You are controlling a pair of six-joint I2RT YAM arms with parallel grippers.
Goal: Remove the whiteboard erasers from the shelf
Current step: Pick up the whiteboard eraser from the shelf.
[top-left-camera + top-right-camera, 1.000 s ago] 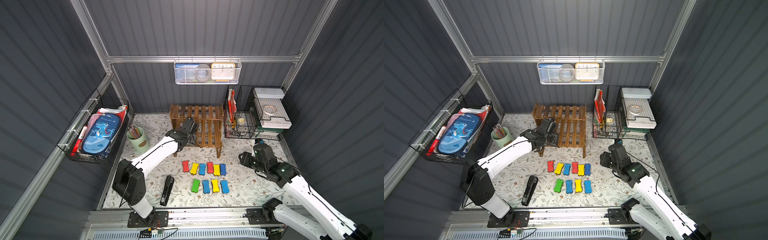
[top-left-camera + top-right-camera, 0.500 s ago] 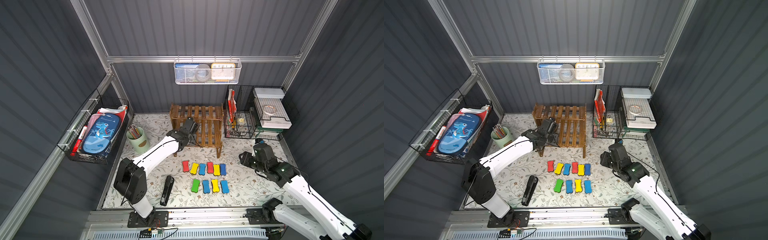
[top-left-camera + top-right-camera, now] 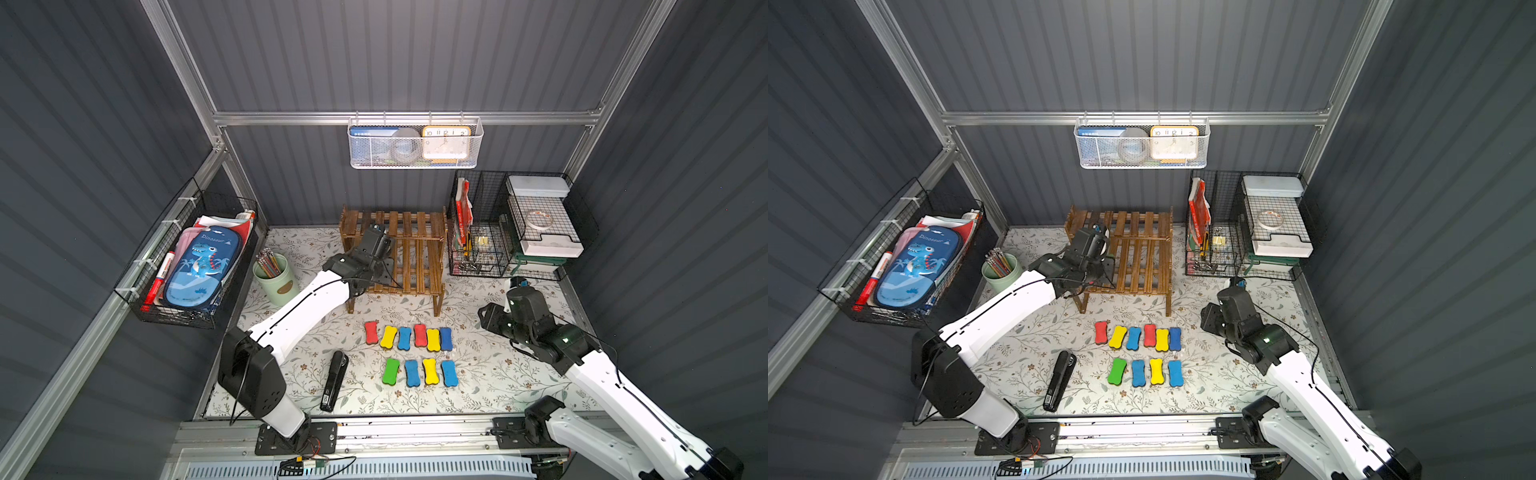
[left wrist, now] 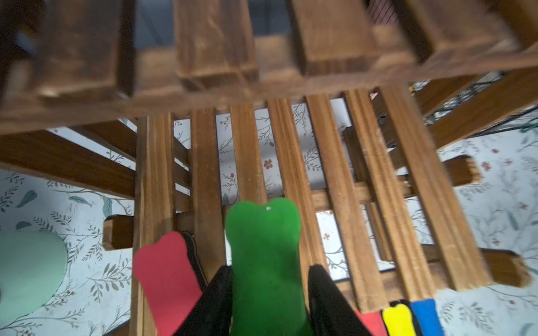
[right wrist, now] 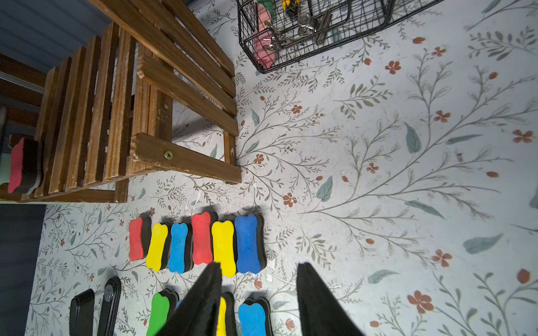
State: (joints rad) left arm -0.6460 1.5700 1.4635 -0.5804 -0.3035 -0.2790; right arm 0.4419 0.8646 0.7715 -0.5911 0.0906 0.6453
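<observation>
Left tool (image 4: 269,272) clamps the green eraser (image 4: 263,232) over the shelf (image 4: 334,174), red eraser (image 4: 166,273) just beside; right tool (image 5: 259,266) spread, empty.

The floral tabletop (image 3: 498,374) carries the wooden shelf (image 3: 422,266) at its far middle. A green pencil cup (image 3: 277,284) stands to the left of the shelf and a black wire organiser (image 3: 478,266) at the far right. Nearer than the shelf, ten erasers lie flat: a far row (image 3: 405,337) of red, yellow, blue, red, yellow, blue, and a near row (image 3: 412,372) of green, blue, yellow, blue. A black stapler (image 3: 334,386) lies left of the near row. On the shelf's lower tier a red eraser (image 4: 167,279) sits at the left end, with a green eraser (image 4: 266,261) held above the shelf just right of it.
</observation>
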